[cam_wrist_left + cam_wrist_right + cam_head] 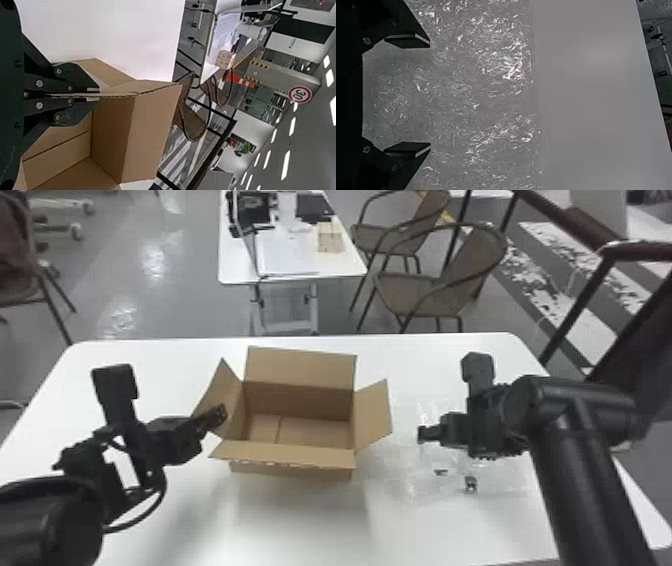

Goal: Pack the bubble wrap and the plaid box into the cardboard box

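The cardboard box [290, 455] stands with its flaps up and spread, and its visible floor is bare. At its left side is my left gripper [220, 415]; in the left wrist view the left gripper [93, 94] is shut on the edge of a flap of the cardboard box [148, 130]. Clear bubble wrap [410, 475] lies flat right of the box. Over it is my right gripper [422, 434]. In the right wrist view, the right gripper [430, 95] is open, with bubble wrap [474, 99] below its spread fingers. A small plaid box [331, 237] sits on the far table.
The white work table [300, 525] carries the box and wrap. Two small dark items [470, 483] show at the bubble wrap near my right arm. Beyond the table's back edge are the far table [345, 265] and several chairs [425, 295].
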Action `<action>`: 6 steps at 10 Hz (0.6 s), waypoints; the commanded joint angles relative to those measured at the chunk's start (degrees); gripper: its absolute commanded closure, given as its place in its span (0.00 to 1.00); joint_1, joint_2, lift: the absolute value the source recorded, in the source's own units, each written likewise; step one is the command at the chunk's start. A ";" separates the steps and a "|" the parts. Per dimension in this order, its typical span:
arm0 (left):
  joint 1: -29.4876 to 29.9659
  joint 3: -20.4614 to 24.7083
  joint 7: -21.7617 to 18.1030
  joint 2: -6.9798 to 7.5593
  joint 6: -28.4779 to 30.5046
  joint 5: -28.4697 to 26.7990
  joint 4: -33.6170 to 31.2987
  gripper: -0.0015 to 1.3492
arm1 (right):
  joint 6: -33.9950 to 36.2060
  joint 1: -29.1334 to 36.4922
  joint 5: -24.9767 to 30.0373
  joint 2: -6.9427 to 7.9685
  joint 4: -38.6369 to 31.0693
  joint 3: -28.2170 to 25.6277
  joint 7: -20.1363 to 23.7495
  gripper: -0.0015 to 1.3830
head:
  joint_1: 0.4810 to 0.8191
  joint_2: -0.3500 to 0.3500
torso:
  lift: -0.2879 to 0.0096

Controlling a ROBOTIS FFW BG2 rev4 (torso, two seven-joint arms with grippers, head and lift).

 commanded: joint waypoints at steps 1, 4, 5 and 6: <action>0.13 0.00 0.00 0.00 -0.03 -0.03 0.04 0.90 | -0.77 -0.46 -1.78 -0.08 3.50 -0.09 0.00 0.35 | 0.63 0.40 | 0.62; 0.22 -0.27 0.00 0.00 -0.30 -0.21 -0.05 0.90 | -0.86 0.42 -5.73 -0.69 1.92 0.00 0.00 0.81 | 0.63 0.42 | 0.62; 0.22 -0.44 0.00 0.00 -0.30 -0.38 0.04 0.90 | -0.77 1.38 -7.76 -1.13 -1.33 -0.09 0.00 0.81 | 0.63 0.43 | 0.62; 0.22 -0.53 0.00 0.00 -0.30 -0.47 0.13 0.90 | 0.02 1.91 -8.55 -1.31 -4.94 -0.09 0.00 0.81 | 0.63 0.43 | 0.62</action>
